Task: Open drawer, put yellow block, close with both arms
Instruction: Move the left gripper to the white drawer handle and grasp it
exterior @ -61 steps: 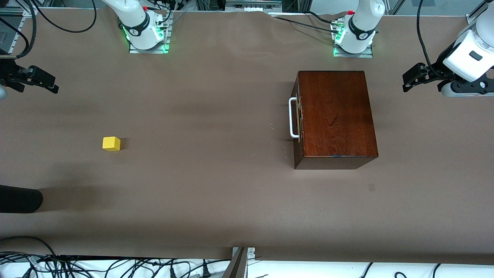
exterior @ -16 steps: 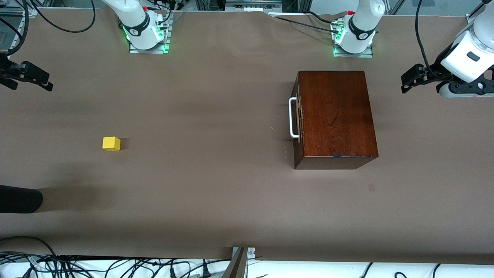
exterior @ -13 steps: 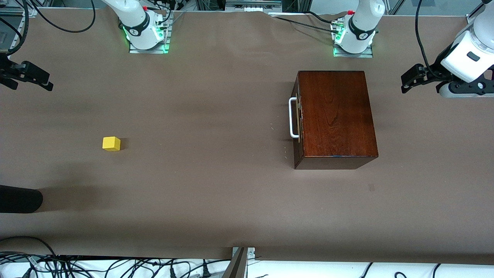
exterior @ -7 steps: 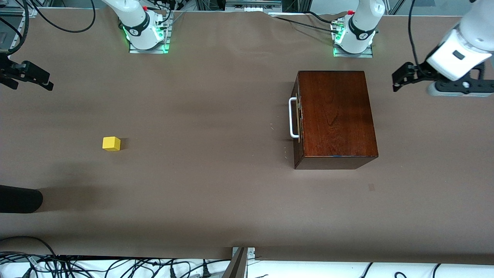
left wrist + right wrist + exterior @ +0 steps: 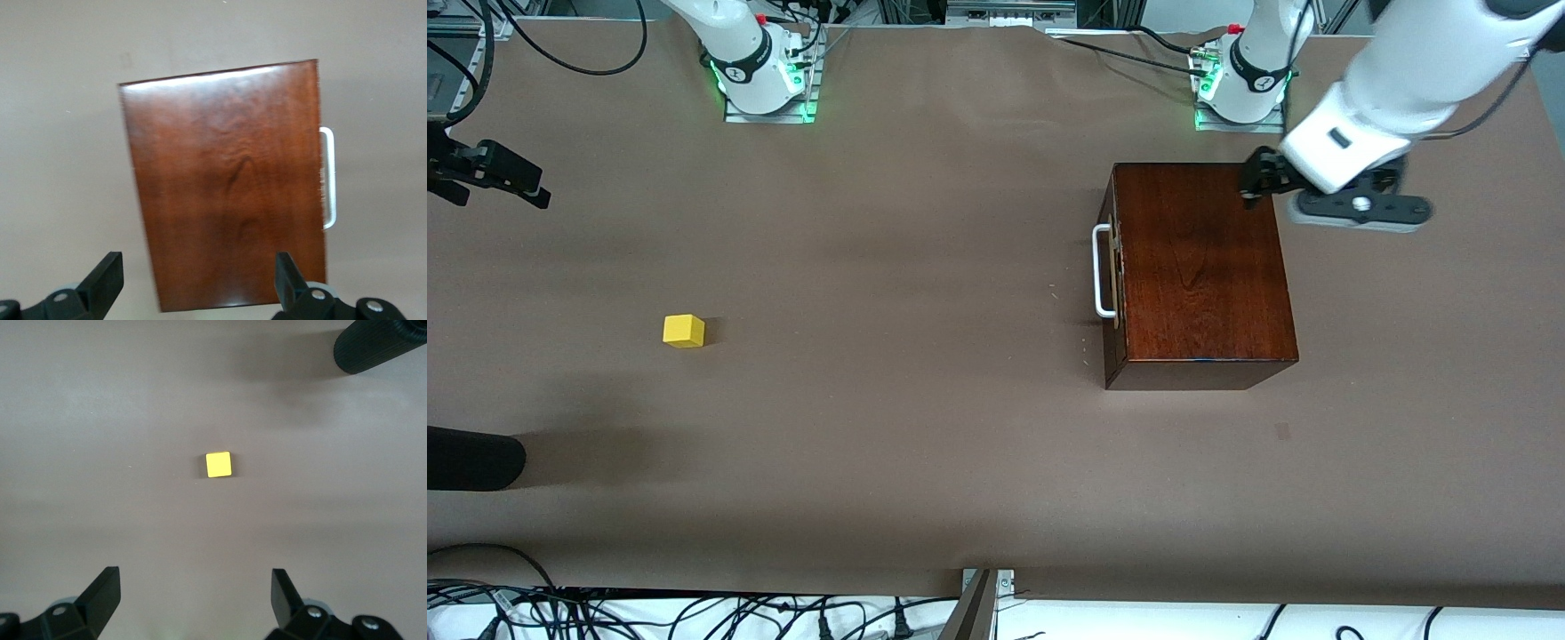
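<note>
Below the left gripper's spread jaws sits the closed drawer

One glossy mahogany-coloured wooden box stands on the brown table, with one white bar handle on its drawer front. One small bright yellow cube lies on the table. Two white jointed robot arms are present, each with one black two-finger gripper: left gripper, right gripper. One black cylinder pokes in at the table's edge.

Shut drawer (white handle) in mahogany box, small yellow block well apart on table
</note>
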You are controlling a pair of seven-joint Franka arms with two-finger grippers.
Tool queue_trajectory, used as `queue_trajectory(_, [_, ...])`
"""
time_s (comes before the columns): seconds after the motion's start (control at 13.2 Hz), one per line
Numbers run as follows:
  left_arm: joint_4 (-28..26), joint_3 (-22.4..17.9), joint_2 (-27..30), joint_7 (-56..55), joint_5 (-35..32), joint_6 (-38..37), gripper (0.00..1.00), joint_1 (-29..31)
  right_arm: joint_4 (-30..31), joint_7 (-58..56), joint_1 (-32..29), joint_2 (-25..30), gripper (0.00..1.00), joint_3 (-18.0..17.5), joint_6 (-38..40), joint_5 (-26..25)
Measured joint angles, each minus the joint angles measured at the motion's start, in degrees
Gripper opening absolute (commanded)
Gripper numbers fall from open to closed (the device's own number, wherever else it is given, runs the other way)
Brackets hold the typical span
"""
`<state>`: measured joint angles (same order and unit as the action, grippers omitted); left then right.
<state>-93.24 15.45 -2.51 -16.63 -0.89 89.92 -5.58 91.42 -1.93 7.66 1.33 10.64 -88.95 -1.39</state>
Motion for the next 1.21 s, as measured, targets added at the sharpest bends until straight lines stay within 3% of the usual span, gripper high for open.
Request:
queue_trajectory(0.38, [-0.02,8.79,-7.1,-15.59,-1.82,6.33,1.0,-2.64,-0.02,0.0,0.03,-0.01,1.0,-0.12,0.0,0.0])
queue_trajectory(0.91, [-0.09,9.4,-20.16,-37.21,-14.12,15.7,1.0,-15.71,-0.05,0.0,0.03,-0.01,1.0,-0.11,0.03,0.0])
queue_trajectory(1.21, [-0.07,9.34,-24.99,-39.33,-18.7,17.96,1.0,-17.18,-0.05,0.0,0.03,-0.01,1.0,-0.09,0.03,0.0])
